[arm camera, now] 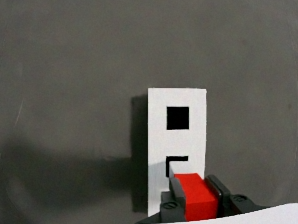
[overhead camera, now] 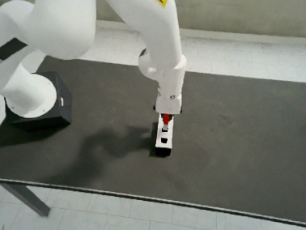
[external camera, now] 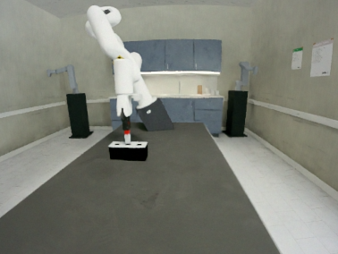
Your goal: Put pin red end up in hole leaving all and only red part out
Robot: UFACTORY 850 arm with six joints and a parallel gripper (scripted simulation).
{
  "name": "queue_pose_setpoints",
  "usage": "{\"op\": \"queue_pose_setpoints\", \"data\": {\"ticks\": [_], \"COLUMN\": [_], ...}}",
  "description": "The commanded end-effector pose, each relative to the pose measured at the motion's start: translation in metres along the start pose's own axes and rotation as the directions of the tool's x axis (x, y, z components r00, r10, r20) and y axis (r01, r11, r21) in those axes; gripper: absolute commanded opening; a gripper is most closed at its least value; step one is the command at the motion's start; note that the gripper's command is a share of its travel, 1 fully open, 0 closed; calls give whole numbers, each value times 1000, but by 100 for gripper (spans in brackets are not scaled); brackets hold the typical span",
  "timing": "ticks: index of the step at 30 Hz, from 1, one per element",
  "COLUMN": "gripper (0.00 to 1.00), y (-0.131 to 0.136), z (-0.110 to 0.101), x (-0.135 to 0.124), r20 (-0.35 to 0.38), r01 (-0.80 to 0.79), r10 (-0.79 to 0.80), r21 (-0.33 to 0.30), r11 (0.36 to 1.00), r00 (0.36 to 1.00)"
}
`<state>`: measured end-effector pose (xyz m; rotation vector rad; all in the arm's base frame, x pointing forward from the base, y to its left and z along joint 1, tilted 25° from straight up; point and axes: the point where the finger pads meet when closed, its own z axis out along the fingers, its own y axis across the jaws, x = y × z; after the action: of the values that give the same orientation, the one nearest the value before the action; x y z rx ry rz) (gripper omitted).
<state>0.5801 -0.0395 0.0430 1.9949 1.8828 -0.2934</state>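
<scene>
My gripper (overhead camera: pixel 166 116) (external camera: pixel 127 129) (arm camera: pixel 190 192) is shut on the red upper part of the pin (overhead camera: pixel 165 126) (external camera: pixel 128 139) and holds it upright, red end up, with its white part pointing down. The block (overhead camera: pixel 169 137) (external camera: pixel 128 154) (arm camera: pixel 157 140) has a white top and black sides and stands on the dark table. The pin's lower end is over the middle hole (overhead camera: pixel 164 130), at or just above its mouth; whether it has entered is unclear. One end hole (overhead camera: pixel 163 140) (arm camera: pixel 177 118) is uncovered. The other end hole is hidden in the wrist view. Hole depths cannot be seen.
The dark table top (overhead camera: pixel 227 154) (external camera: pixel 179 192) (arm camera: pixel 75 60) surrounds the block. The arm's base (overhead camera: pixel 61 101) (external camera: pixel 156 116) stands at the table's far end in the exterior view. Blue cabinets (external camera: pixel 179 55) are behind it.
</scene>
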Motion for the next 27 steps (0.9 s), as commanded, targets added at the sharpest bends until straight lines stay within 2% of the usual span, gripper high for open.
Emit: {"op": "queue_pose_setpoints", "data": {"ticks": [1,27], "gripper": [0,0], "y": [1,1], "z": [-1,3], "x": [0,0], "r20": [0,0], "r01": [0,-1], "r10": [0,1], "r21": [-2,-2], "r11": [1000,1000], "r00": [1000,1000]}}
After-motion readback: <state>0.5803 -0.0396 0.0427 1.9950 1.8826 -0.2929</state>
